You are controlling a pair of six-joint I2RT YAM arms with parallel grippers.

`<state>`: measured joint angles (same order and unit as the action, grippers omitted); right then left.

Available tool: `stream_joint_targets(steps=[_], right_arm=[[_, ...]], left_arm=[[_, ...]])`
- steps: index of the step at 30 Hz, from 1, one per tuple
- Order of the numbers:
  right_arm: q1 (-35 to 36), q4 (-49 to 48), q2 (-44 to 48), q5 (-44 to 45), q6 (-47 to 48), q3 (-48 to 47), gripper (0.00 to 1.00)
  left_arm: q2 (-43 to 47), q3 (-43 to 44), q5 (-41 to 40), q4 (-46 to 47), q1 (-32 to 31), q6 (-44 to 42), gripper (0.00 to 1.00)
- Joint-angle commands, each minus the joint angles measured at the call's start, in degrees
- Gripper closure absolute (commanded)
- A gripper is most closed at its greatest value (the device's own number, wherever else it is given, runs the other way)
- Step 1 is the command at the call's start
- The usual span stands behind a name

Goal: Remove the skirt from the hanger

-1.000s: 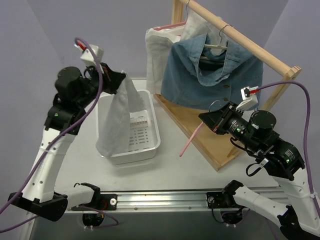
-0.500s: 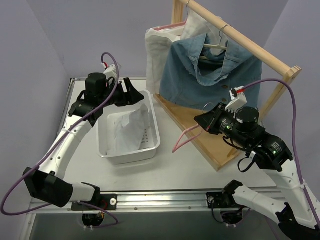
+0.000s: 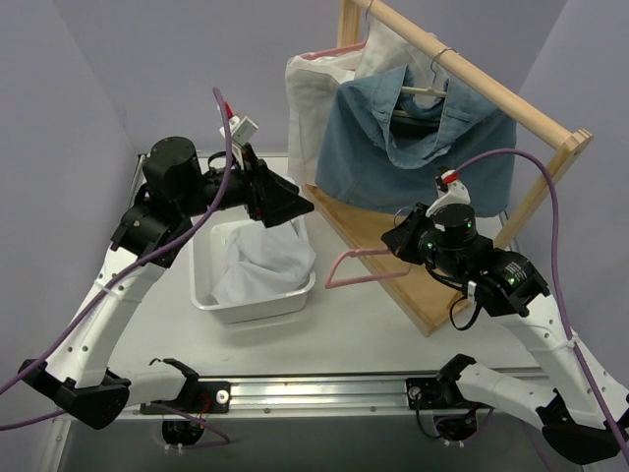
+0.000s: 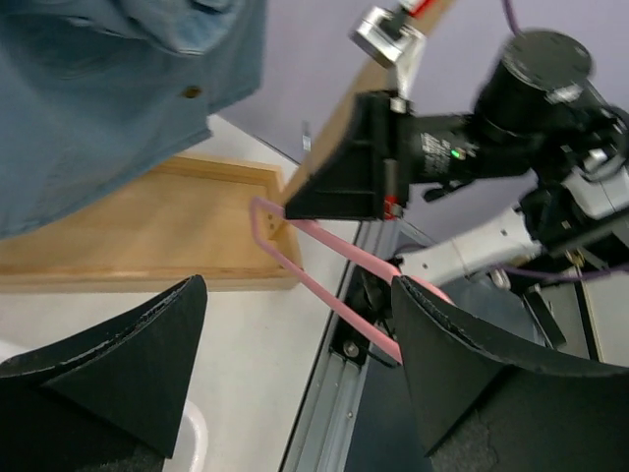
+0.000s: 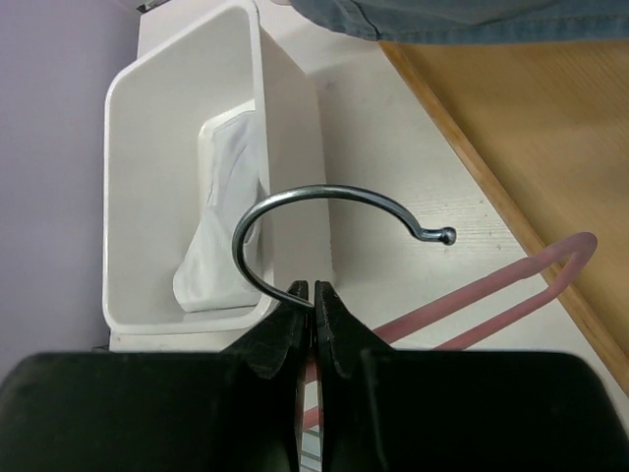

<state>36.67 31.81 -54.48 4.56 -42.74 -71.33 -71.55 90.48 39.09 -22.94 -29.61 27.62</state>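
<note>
The white skirt (image 3: pixel 260 265) lies crumpled in the white basket (image 3: pixel 201 295), free of the hanger; the right wrist view shows it (image 5: pixel 221 226) against the basket's wall (image 5: pixel 128 197). My left gripper (image 3: pixel 295 205) hovers over the basket's far right corner, open, with nothing between its fingers (image 4: pixel 98 374). My right gripper (image 3: pixel 398 241) is shut on the metal hook (image 5: pixel 295 202) of the bare pink hanger (image 3: pixel 364 278), which hangs level over the table just right of the basket. The left wrist view looks across at that hanger (image 4: pixel 324 285).
A wooden clothes rack (image 3: pixel 491 93) stands at the back right on a wooden base (image 3: pixel 383 251). A blue denim garment (image 3: pixel 413 147) and a white garment (image 3: pixel 310 98) hang from it. The table's metal front rail (image 3: pixel 324 388) runs between the arm bases.
My left gripper opened and let the skirt drop into the basket, then swung right over its far corner. My right gripper lowered the bare hanger and turned it level.
</note>
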Motion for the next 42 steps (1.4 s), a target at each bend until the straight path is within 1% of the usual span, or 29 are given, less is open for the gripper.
stream_joint_targets(steps=[1,2,7,10,11,12,15,19,25,29,31,32,33,35,36,37,38,39,40,42], right_arm=[[-0.4,1.5,-0.1,4.1,-0.1,-0.7,1.0],[-0.4,2.2,-0.1,4.4,-0.1,-0.7,1.0],[-0.4,2.5,1.0,5.5,-0.9,0.4,1.0],[-0.4,2.5,0.6,5.6,-1.3,0.4,1.0],[-0.4,2.3,0.5,5.4,-1.3,0.2,1.0],[-0.4,2.2,0.5,5.3,-1.3,0.2,1.0],[-0.4,2.0,0.3,5.3,-1.6,0.0,1.0],[-0.4,2.4,-0.3,5.6,-1.6,-0.8,1.0],[-0.4,2.2,-1.2,5.7,-1.9,-2.0,1.0],[-0.4,1.7,-1.6,5.3,-2.1,-2.6,1.0],[-0.4,1.1,-1.5,4.3,-2.2,-3.0,1.0],[-0.3,0.8,-1.3,3.9,-2.3,-3.2,1.0],[-0.3,0.5,-1.2,3.5,-2.3,-3.3,1.0],[-0.3,0.4,-0.5,2.9,-2.4,-3.3,1.0],[-0.3,0.3,0.2,2.8,-2.3,-3.1,1.0],[-0.4,0.4,0.5,2.8,-2.3,-3.0,1.0],[-0.3,0.5,0.8,2.6,-1.4,-2.9,1.0],[-0.3,0.6,1.3,2.2,-0.7,-2.9,0.94],[-0.3,1.1,1.7,1.3,-0.1,-2.8,0.73],[-0.3,1.7,2.7,0.8,1.1,-2.4,0.5]], left_arm=[[0.4,2.3,5.5,-2.3,-3.4,-5.9,0.16],[0.4,2.2,5.2,-2.9,-4.9,-7.3,0.16],[1.2,1.6,6.6,-4.3,-7.2,-8.6,0.16],[0.6,3.0,6.2,-7.4,-9.7,-10.9,0.23],[0.4,3.6,5.7,-8.6,-10.4,-12.8,0.24],[-0.2,4.0,3.9,-11.1,-12.0,-13.8,0.24],[-1.0,5.3,1.2,-14.9,-14.0,-16.5,0.24],[-0.7,5.3,-3.0,-16.6,-17.7,-18.2,0.23],[-1.7,6.6,-7.7,-19.1,-21.3,-20.0,0.23],[-3.1,7.3,-13.3,-21.3,-24.8,-21.8,0.23],[-4.0,8.0,-15.9,-22.8,-25.8,-22.3,0.25],[-4.4,8.2,-17.4,-23.4,-26.0,-22.1,0.29],[-5.0,8.5,-19.8,-24.2,-26.1,-21.9,0.42],[-5.4,8.7,-21.4,-24.8,-26.1,-21.7,0.58],[-5.8,8.7,-22.3,-25.0,-26.1,-21.7,0.68],[-5.8,8.6,-22.9,-24.8,-26.1,-21.6,0.92],[-6.1,8.5,-23.7,-24.6,-26.1,-21.3,0.97],[-6.0,8.4,-24.8,-24.3,-26.1,-21.3,0.98],[-5.9,8.3,-25.6,-24.0,-26.1,-21.2,0.98],[-5.4,7.9,-26.8,-22.6,-26.1,-20.7,0.98]])
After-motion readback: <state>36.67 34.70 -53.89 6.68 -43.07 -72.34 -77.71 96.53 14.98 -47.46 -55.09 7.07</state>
